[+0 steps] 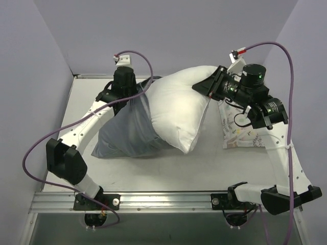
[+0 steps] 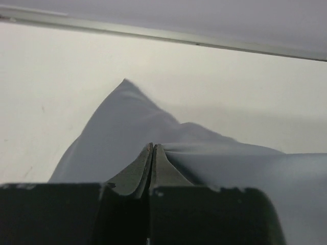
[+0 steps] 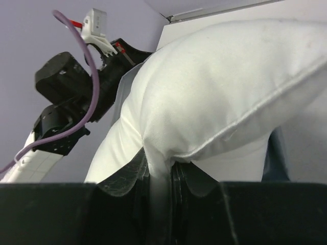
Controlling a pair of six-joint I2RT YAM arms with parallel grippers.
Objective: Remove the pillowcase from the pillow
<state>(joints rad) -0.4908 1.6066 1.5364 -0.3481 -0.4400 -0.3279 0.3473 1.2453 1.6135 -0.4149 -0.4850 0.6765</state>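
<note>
Both claws clenched: left gripper (image 2: pixel 152 148) on the grey pillowcase (image 1: pixel 125 130), right gripper (image 3: pixel 161 168) on the white pillow (image 1: pixel 179 109).
Near: the pillowcase's lower corner rests on the table (image 1: pixel 168 171). Mid-table: the pillow lies slanted, right part out and plump, left part inside the pillowcase. A small printed cloth (image 1: pixel 240 135) lies just to its right, partly under the right arm. Further back: the left gripper's jaws are pressed flat together at the pillowcase's upper edge, with grey cloth bunched up to the tips; can't tell how much cloth sits between them. The right gripper pinches the pillow's far-right corner at the piped seam, white fabric squeezed between the fingers.
</note>
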